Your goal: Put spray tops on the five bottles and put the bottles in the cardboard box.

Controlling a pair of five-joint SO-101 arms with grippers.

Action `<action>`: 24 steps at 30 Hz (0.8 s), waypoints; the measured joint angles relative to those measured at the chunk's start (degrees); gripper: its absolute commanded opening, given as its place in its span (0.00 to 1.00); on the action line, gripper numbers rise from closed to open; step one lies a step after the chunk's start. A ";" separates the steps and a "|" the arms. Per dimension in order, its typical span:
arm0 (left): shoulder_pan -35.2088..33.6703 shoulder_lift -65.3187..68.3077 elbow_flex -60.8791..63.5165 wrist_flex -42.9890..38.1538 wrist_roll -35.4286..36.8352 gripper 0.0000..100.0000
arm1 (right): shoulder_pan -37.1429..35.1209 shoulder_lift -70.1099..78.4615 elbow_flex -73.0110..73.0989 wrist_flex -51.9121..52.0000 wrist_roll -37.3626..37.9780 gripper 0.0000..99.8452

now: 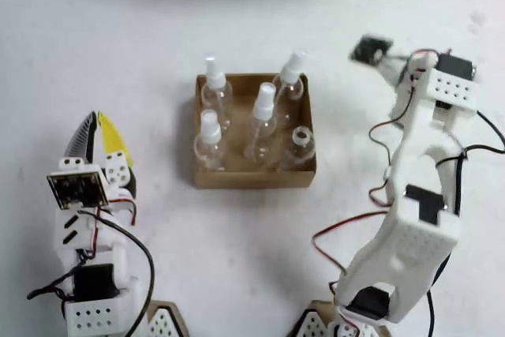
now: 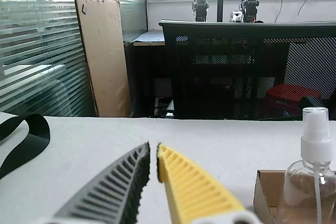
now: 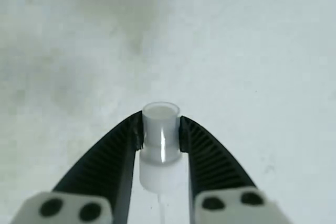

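A cardboard box sits mid-table with five clear bottles in it. Spray tops are on the back-left bottle, the front-left, the middle and the back-right one. The front-right bottle has a bare open neck. My right gripper is shut on a white spray top, held just over bare table; its arm stands right of the box. My left gripper, with grey and yellow fingers, rests shut and empty left of the box. From it I see one capped bottle in the box corner.
Red and black cables loop beside the right arm. A black strap lies on the table on the left gripper's far side from the box. A black mesh chair stands beyond the far table edge. White tabletop lies open around the box.
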State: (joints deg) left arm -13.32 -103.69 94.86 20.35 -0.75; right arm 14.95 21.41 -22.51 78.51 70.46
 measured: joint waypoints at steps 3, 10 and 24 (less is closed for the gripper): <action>0.00 0.00 0.00 0.00 0.00 0.03 | -3.08 -5.71 0.00 3.08 -9.23 0.02; 0.00 0.00 0.00 0.00 0.00 0.03 | -10.99 -19.25 0.00 7.91 -20.31 0.02; 0.00 0.00 0.00 0.00 0.00 0.03 | -19.96 -52.57 12.22 -1.85 -32.53 0.02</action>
State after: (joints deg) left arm -13.32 -103.69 94.86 20.35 -0.75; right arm -5.01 -31.16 -10.29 76.66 37.93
